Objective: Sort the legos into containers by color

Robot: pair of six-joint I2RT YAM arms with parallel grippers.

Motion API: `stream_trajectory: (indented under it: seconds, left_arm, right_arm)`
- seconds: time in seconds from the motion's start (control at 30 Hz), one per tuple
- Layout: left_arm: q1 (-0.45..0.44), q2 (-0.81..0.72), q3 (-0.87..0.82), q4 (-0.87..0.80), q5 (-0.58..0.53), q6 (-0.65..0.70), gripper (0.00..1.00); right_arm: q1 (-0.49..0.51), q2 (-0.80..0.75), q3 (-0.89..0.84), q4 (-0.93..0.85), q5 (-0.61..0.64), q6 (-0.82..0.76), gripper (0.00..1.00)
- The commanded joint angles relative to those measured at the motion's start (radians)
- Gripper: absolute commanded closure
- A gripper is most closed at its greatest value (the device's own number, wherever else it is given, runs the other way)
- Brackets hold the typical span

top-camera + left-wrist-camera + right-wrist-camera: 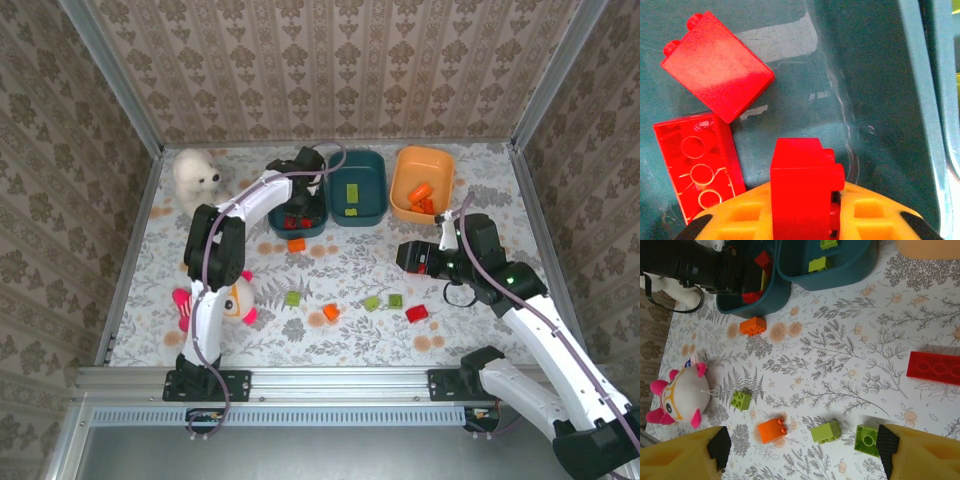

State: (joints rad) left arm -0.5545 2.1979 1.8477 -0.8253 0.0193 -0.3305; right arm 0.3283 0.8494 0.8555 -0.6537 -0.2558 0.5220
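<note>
Red brick (801,185) sits clamped between the pads (745,215) of my left gripper (807,220), hanging inside the teal tub (875,90), bare floor ahead-right, two other red bricks (715,65) ahead-left. My right gripper (804,452) hangs with jaws wide apart, a green brick (825,431) just ahead between them.

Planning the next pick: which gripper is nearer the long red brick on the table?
Right. The right gripper hangs open just beyond the long red brick; the left gripper, gripping a small red brick, is far off inside the left teal tub.
</note>
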Motion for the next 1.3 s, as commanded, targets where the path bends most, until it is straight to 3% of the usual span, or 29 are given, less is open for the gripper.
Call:
stream_trajectory:
  seconds: [0.0,0.3,0.47,0.63,0.83,1.03,1.27]
  left_arm:
    - [0.005,0.006,0.031,-0.033,0.021,0.016,0.68]
    - [0.005,-0.118,0.010,-0.032,0.026,-0.018,0.52]
    - [0.011,-0.250,-0.049,-0.021,0.010,-0.070,0.50]
    - [0.039,-0.469,-0.257,0.040,0.000,-0.172,0.49]
    - [0.051,-0.691,-0.511,0.059,0.020,-0.242,0.48]
    - [0.051,-0.822,-0.662,0.045,0.024,-0.272,0.48]
    - [0.043,-0.833,-0.665,0.051,0.041,-0.283,0.48]
  right_arm:
    - [0.010,0.029,0.009,-0.008,-0.014,-0.044,0.21]
    - [0.137,0.121,0.046,-0.049,0.109,-0.166,0.23]
    - [0.334,0.237,0.106,-0.051,0.213,-0.257,0.24]
    - [0.483,0.403,0.158,-0.006,0.259,-0.282,0.24]
    - [0.425,0.421,0.109,-0.115,0.432,-0.103,0.22]
    - [0.303,0.392,0.008,-0.183,0.308,0.018,0.24]
    - [0.215,0.517,0.029,-0.193,0.204,0.122,0.26]
